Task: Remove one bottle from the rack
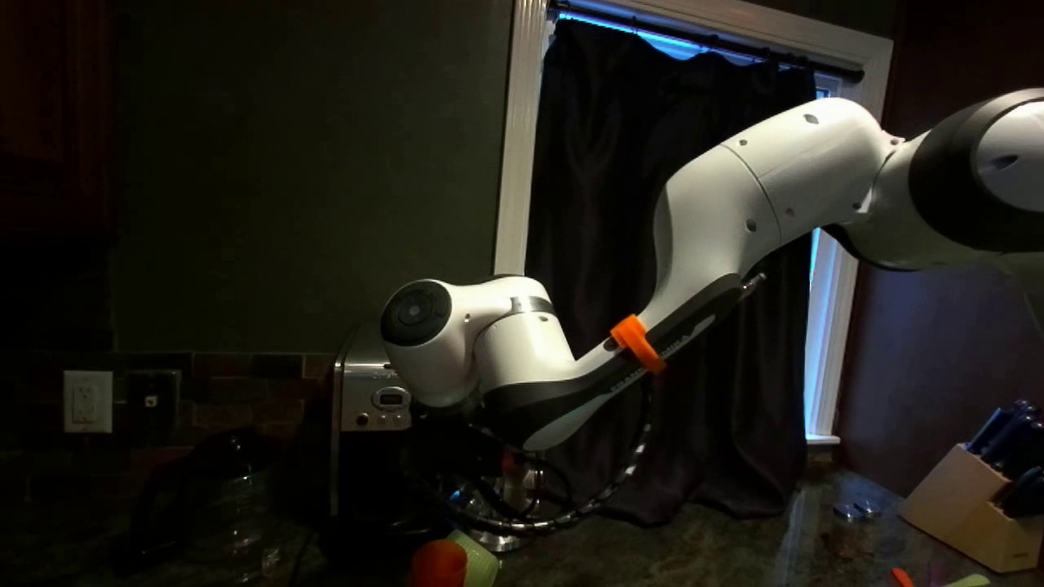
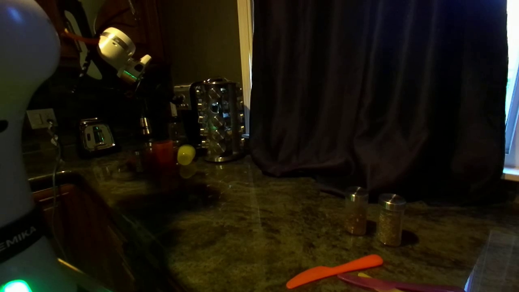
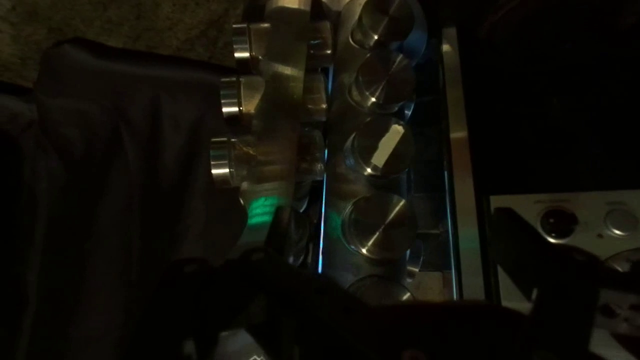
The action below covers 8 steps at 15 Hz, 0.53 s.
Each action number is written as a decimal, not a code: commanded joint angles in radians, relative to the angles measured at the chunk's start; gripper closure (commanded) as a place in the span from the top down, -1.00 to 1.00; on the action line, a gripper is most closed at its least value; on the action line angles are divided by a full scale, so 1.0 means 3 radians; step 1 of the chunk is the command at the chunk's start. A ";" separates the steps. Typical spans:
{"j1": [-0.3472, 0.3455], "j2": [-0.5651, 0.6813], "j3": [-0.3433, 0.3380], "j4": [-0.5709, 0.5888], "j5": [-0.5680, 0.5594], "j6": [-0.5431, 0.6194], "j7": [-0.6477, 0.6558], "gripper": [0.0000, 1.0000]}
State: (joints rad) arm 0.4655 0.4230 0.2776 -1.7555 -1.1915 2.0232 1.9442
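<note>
A tall metal rack [image 2: 221,158] stands by the window curtain in an exterior view, its rows of glass bottles with shiny lids lying sideways in it. In the wrist view the rack [image 3: 339,192] fills the middle. One column of round steel lids faces the camera, and one bottle [image 3: 390,144] has a paper strip on its lid. Another column of bottles [image 3: 222,161] points left. My gripper [image 3: 396,222] is open, its dark fingers wide apart on either side of the facing column, near a plain lid [image 3: 381,226]. Nothing is held; the distance to that lid cannot be judged.
A steel appliance [image 1: 375,399] stands close beside the rack. An orange cup [image 2: 163,152] and a yellow-green cup [image 2: 186,155] are on the counter before it. Two lidded bottles, a reddish one [image 2: 356,215] and a pale one [image 2: 390,223], stand near an orange plastic knife [image 2: 334,271].
</note>
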 commanded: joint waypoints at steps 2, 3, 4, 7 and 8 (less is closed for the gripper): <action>0.0046 0.0139 -0.0065 0.0120 -0.0213 -0.0002 0.0104 1.00; 0.0044 0.0146 -0.0070 0.0128 -0.0252 0.0003 0.0107 1.00; 0.0039 0.0151 -0.0076 0.0136 -0.0286 0.0000 0.0111 1.00; 0.0009 0.0163 -0.0084 0.0149 -0.0307 0.0005 0.0099 1.00; 0.0002 0.0169 -0.0089 0.0150 -0.0306 0.0008 0.0100 1.00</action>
State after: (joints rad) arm 0.4640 0.4532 0.2575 -1.7268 -1.2588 2.0232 1.9453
